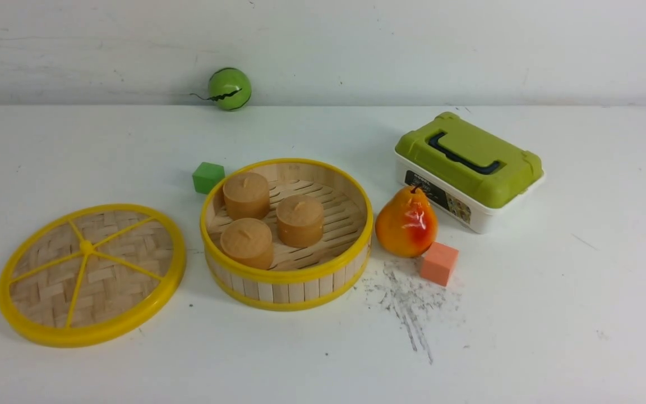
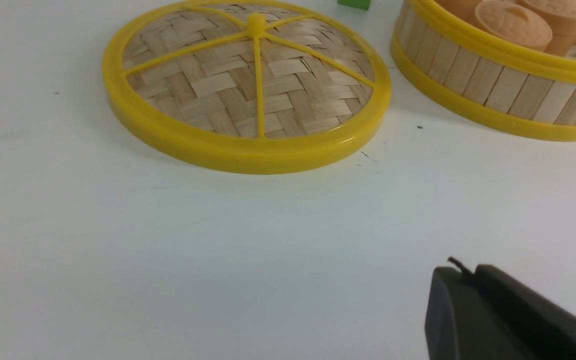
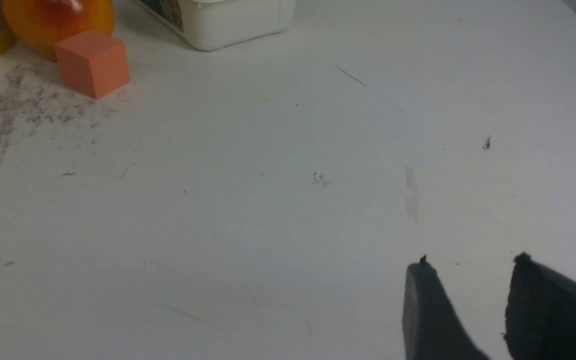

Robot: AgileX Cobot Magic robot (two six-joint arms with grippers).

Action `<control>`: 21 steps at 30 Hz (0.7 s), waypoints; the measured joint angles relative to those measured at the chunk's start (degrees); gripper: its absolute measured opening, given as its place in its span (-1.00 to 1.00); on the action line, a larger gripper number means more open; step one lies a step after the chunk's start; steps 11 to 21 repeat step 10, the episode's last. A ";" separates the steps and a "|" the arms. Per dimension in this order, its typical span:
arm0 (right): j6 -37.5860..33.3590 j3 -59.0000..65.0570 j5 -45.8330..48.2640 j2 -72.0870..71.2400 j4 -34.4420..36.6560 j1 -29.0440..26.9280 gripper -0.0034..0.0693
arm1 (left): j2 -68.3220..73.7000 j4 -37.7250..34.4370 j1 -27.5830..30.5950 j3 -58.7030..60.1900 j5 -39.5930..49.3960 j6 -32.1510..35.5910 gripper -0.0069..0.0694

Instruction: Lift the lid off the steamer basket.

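Note:
The lid [image 1: 92, 274] lies flat on the white table, left of the steamer basket [image 1: 295, 290] and apart from it. The basket stands uncovered with three brown buns [image 1: 246, 194] inside. In the left wrist view the lid [image 2: 248, 85] and the basket wall [image 2: 493, 85] lie ahead of my left gripper [image 2: 463, 270]. Its fingers are pressed together with nothing between them, well short of the lid. My right gripper [image 3: 473, 261] is open over bare table and holds nothing. Neither arm shows in the front view.
An orange-red pear [image 1: 406, 223] and an orange cube [image 1: 439, 263] sit right of the basket. Behind them is a white box with a green top [image 1: 469, 168]. A green cube [image 1: 208, 177] sits behind the basket, a green ball [image 1: 229, 88] by the wall.

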 joint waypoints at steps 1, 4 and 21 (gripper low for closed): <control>0.00 0.00 0.00 0.00 0.00 0.00 -0.25 | 0.00 0.00 0.00 0.00 0.00 0.00 -0.74; 0.00 0.00 0.00 0.00 0.00 0.00 -0.25 | 0.00 0.00 0.00 0.00 0.00 0.00 -0.72; 0.00 0.00 0.00 0.00 0.00 0.00 -0.25 | 0.00 0.00 0.00 0.00 0.00 0.00 -0.71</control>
